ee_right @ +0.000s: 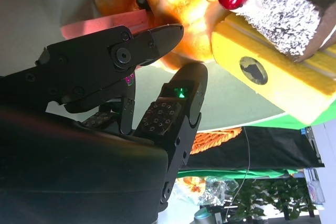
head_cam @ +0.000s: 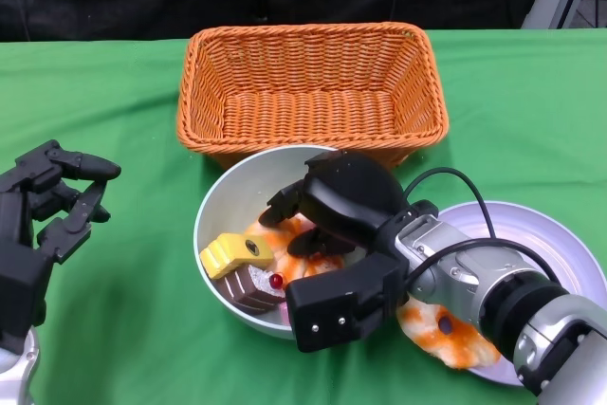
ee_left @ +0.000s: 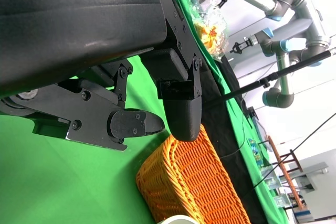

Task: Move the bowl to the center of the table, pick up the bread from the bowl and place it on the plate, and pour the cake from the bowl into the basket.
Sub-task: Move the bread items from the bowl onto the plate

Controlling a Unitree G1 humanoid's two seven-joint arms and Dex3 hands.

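Observation:
The white bowl (head_cam: 211, 211) stands mid-table just in front of the orange wicker basket (head_cam: 308, 87). Inside it lie a yellow cake slice, a brown one with a red cherry, and an orange bread (head_cam: 296, 234). My right hand (head_cam: 343, 206) reaches down into the bowl over the bread. In the right wrist view its fingertips (ee_right: 167, 32) sit at the edge of the bread (ee_right: 184, 3), beside the yellow cake (ee_right: 278, 77); whether they squeeze it is unclear. Another orange bread (head_cam: 448, 331) lies on the white plate (head_cam: 550, 244). My left hand (head_cam: 47, 225) hovers at the left and holds nothing.
Green cloth covers the table, with bare room at the left and front. The basket (ee_left: 194, 182) also shows beyond my left hand (ee_left: 131, 77). Other robot arms and clutter stand past the far edge.

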